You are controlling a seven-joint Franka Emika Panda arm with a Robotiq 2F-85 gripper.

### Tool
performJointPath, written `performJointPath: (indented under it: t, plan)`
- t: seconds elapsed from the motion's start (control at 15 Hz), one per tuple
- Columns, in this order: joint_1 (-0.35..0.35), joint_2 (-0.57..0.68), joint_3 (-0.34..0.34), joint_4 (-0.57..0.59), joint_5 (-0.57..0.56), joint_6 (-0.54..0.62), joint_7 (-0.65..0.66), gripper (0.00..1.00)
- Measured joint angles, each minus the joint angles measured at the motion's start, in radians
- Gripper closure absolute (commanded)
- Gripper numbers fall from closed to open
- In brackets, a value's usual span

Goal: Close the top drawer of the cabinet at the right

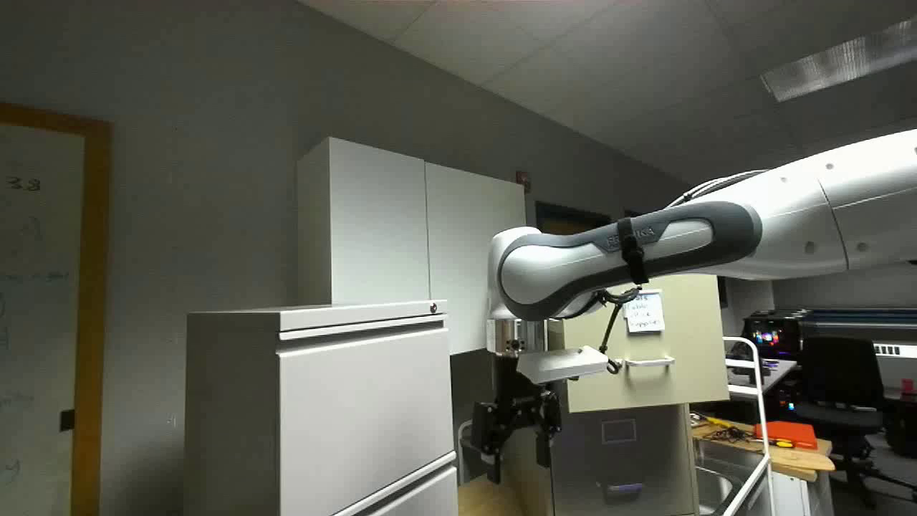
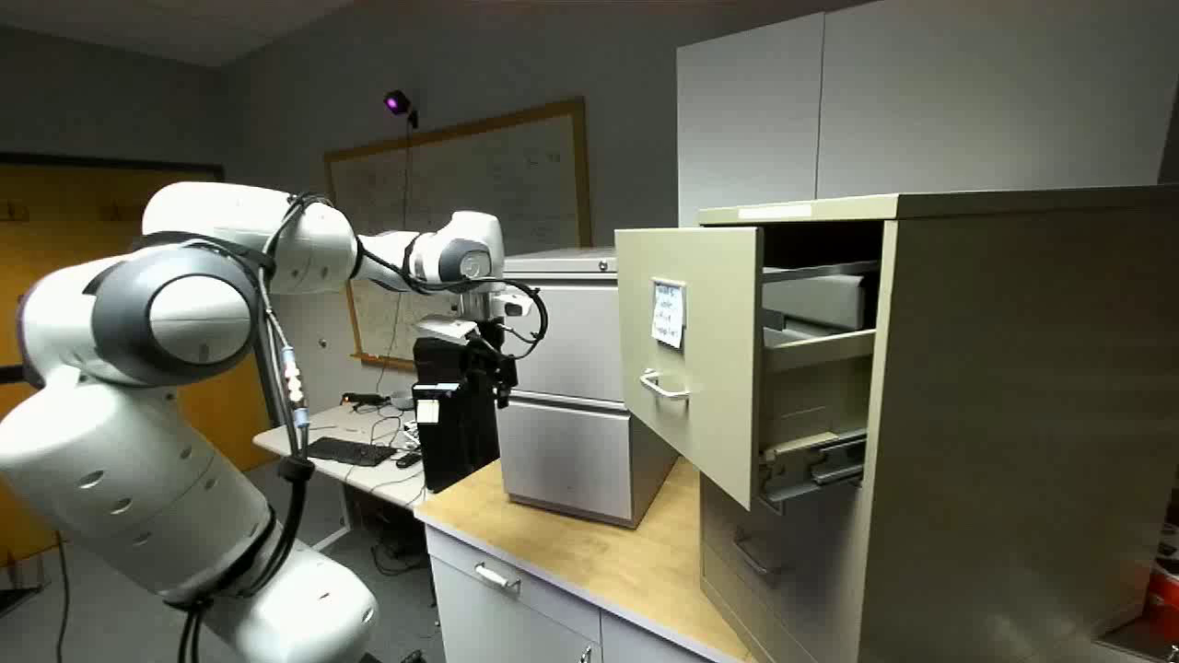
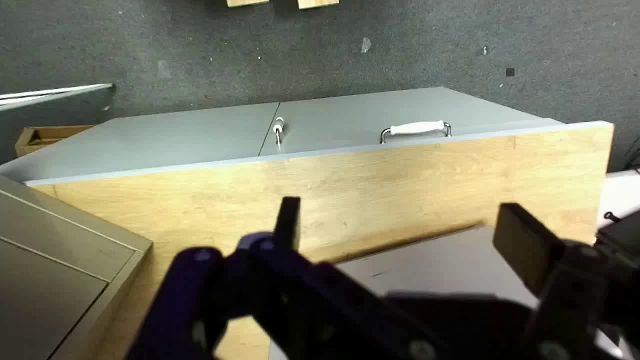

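Observation:
The cabinet is a narrow beige metal filing cabinet, in both exterior views [image 1: 622, 466] [image 2: 1013, 414] and at the lower left of the wrist view [image 3: 55, 270]. Its top drawer is pulled out, and its front with a paper label and silver handle shows in both exterior views [image 1: 688, 337] [image 2: 705, 414]. A grey box-like thing shows inside the drawer in an exterior view. My gripper [image 1: 519, 459] [image 2: 465, 402] points down, with its fingers apart and nothing between them in the wrist view [image 3: 400, 225]. It hangs apart from the drawer, in front of the pale grey cabinet.
The pale grey cabinet [image 1: 365, 416] [image 2: 566, 460] stands on a wooden counter [image 2: 663, 552] beside the beige cabinet. White wall cupboards [image 1: 376, 222] hang behind. A desk with a keyboard [image 2: 350, 451] stands beyond the arm. A white rail [image 1: 758, 401] stands near the beige cabinet.

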State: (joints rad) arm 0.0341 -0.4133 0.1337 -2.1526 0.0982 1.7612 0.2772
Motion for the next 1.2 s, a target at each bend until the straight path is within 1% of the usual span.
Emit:
performJointPath:
  t: [0.67,0.87,0.93,1.0,1.07,1.2]
  plan:
    - [0.000,0.000,0.000,-0.001,-0.004,0.002,0.000,0.00]
    - [0.000,0.001,0.001,-0.002,-0.027,0.028,0.001,0.00]
    - [0.000,0.001,0.002,-0.002,-0.037,0.042,0.001,0.06]
    - [0.000,-0.001,0.003,-0.001,-0.047,0.058,0.003,0.25]
    - [0.000,-0.003,0.004,-0.001,-0.059,0.074,0.009,0.32]
    - [-0.003,-0.010,0.005,-0.002,-0.089,0.112,0.041,0.48]
